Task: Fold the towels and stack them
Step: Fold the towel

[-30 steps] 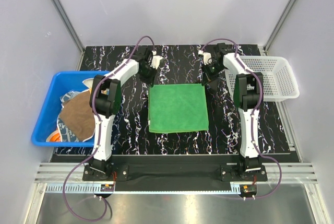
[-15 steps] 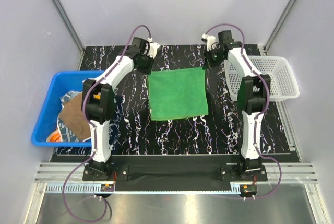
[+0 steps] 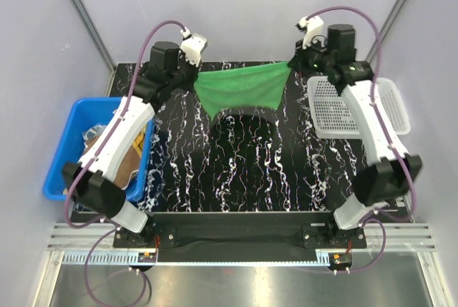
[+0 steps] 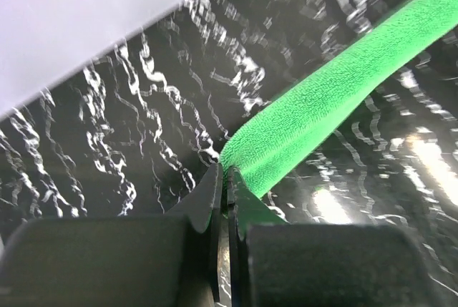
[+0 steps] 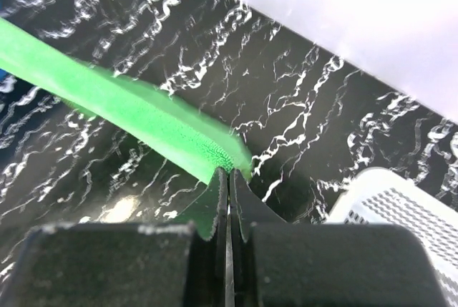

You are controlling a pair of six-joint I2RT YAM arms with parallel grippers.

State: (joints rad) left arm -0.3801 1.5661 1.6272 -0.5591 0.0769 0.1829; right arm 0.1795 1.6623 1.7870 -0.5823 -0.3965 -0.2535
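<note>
A plain green towel [image 3: 242,89] hangs in the air over the far part of the table, stretched between both arms and pulled taut. My left gripper [image 3: 195,81] is shut on its left corner; in the left wrist view the green towel [image 4: 322,114] runs up and right from my pinched fingertips [image 4: 227,172]. My right gripper [image 3: 291,66] is shut on the right corner; the right wrist view shows the cloth [image 5: 136,117] leading left from that gripper [image 5: 228,172]. Other towels [image 3: 118,153], brown and patterned, lie in the blue bin.
The blue plastic bin [image 3: 61,157] stands at the table's left edge, under my left arm. A white mesh basket [image 3: 358,106] sits at the right, partly below my right arm, and shows in the right wrist view [image 5: 401,207]. The black marbled table [image 3: 250,171] lies beneath.
Both arms have lifted the green towel off the table and carried it toward the far edge. It lay flat a second ago; now it hangs stretched between the two grippers.
</note>
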